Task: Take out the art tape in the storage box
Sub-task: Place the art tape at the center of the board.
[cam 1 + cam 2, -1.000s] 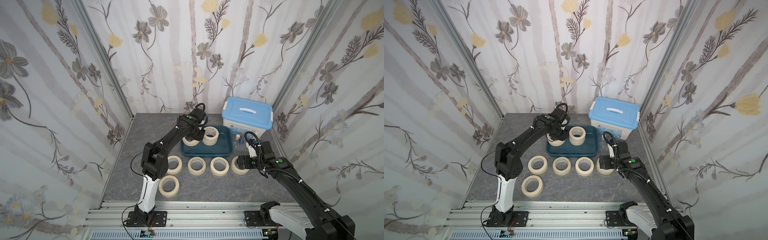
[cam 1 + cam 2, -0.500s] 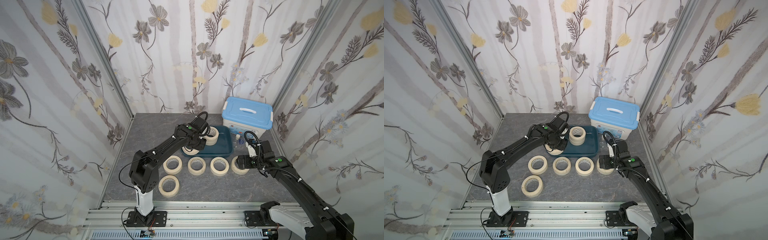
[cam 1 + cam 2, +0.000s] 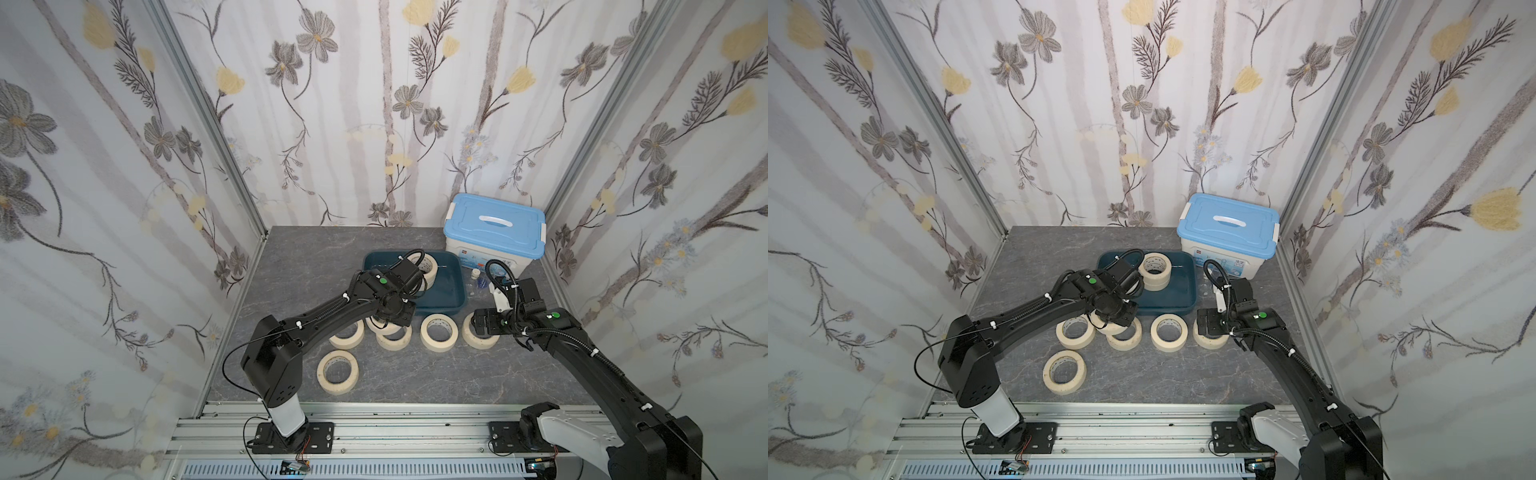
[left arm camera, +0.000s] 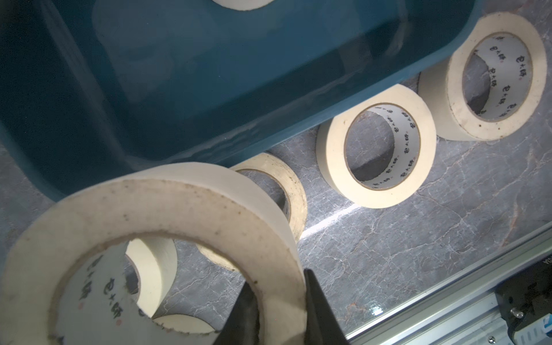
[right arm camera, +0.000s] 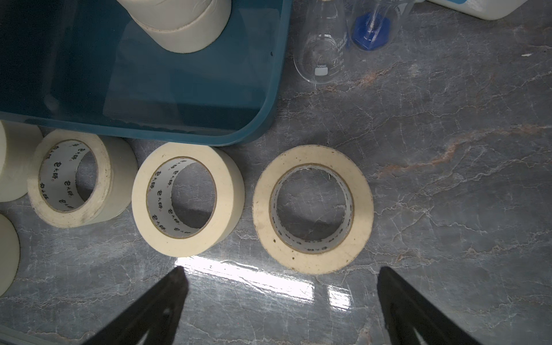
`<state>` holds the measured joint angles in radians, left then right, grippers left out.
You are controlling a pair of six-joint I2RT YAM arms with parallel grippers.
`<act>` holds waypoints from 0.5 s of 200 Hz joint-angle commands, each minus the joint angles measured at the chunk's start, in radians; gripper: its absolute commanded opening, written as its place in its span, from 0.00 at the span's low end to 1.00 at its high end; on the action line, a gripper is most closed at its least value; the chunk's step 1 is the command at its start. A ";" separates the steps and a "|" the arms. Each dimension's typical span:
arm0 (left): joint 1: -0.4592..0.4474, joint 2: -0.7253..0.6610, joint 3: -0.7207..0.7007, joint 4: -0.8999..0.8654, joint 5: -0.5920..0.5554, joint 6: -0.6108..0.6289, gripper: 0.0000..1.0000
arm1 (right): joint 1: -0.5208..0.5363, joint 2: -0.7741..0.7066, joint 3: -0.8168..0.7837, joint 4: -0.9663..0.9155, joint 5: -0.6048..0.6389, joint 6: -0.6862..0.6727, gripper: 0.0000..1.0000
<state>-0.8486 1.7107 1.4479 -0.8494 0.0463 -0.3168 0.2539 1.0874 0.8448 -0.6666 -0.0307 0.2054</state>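
Left gripper (image 4: 279, 286): narrow, pinching wall of one art tape roll (image 4: 167, 209), hole up, above table row (image 3: 438, 332) just outside storage box (image 3: 446, 291) | right gripper (image 5: 282, 273): wide, empty, over end roll (image 5: 313, 209) | in box: two-roll stack (image 3: 1154, 270), far side, probably nearer left arm.

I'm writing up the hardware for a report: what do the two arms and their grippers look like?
Both the left arm and right arm are matte black with boxy joints, a white lowest segment at the base, and a small green dot near the wrist. Black corrugated cables loop over the wrists. The left gripper and right gripper have thin, black, tapering fingers.
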 commanded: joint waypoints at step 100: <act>-0.165 -0.004 -0.156 0.099 0.024 -0.222 0.16 | 0.000 0.025 0.009 0.024 -0.003 -0.014 1.00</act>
<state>-0.9943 1.7100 1.3025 -0.7792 0.0822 -0.4755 0.2539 1.1053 0.8448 -0.6647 -0.0307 0.1970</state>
